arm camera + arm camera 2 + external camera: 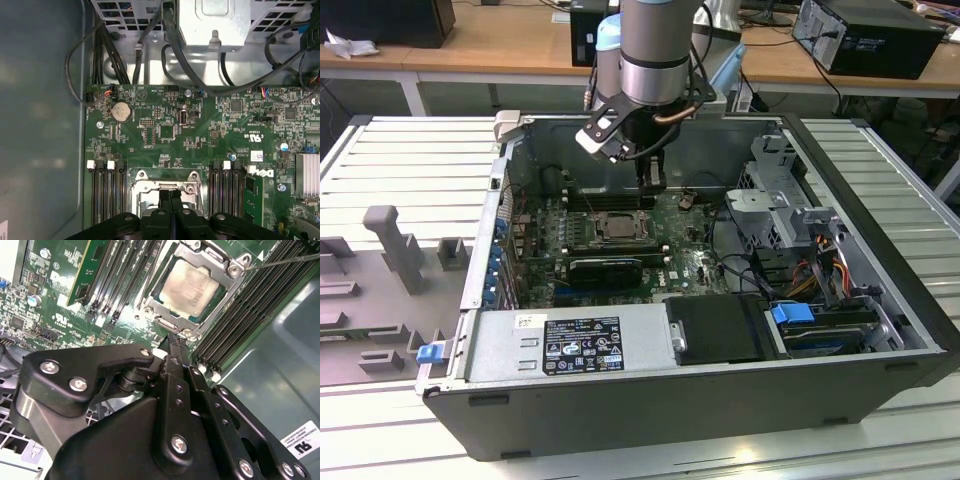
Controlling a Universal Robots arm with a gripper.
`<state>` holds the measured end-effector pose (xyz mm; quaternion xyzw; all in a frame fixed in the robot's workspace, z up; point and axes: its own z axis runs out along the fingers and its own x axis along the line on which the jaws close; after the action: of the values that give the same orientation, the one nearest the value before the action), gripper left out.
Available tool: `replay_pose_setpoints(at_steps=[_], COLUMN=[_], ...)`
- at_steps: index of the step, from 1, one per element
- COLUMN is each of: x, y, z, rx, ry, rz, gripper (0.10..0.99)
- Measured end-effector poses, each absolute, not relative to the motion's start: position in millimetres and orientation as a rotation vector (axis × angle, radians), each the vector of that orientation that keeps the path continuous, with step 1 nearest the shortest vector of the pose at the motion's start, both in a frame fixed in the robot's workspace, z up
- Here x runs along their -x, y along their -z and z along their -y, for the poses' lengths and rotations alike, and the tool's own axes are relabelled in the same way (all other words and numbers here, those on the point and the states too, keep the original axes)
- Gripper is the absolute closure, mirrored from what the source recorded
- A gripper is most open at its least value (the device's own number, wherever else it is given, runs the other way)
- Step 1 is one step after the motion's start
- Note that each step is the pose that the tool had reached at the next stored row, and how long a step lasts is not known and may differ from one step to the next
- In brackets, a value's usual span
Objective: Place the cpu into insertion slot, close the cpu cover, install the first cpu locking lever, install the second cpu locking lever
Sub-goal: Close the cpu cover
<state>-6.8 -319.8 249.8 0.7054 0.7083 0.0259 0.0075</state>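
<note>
In the exterior view, the black gripper [650, 183] hangs inside the open dark-grey metal computer case [880, 330], close above the far edge of the square, silvery-rimmed insertion slot [617, 228].

In the second wrist view, the pale beige square cpu [192, 287] lies in this slot, and the thin silvery cpu cover [220, 259] appears down around it. A thin steel locking lever [280, 261] stands free. The fingers are pressed together and pinch nothing, with their tips at the slot's rim.

In the first wrist view, the green motherboard [165, 130] surrounds the slot. I judge that the closed tips could slip off so thin a lever and scratch the board.

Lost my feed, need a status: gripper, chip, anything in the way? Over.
Gripper shut, tips by the cover's edge. Chip seated, cover down over it. Thin lever rod juts out past the cover's corner.
</note>
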Motion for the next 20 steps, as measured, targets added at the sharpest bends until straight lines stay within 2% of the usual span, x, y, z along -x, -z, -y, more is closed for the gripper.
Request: replay_pose_setpoints(at_steps=[20], x=[57], y=[-211], z=[320], rx=[-2.189], ry=[-0.098], rz=[-2.223], gripper=[0.980])
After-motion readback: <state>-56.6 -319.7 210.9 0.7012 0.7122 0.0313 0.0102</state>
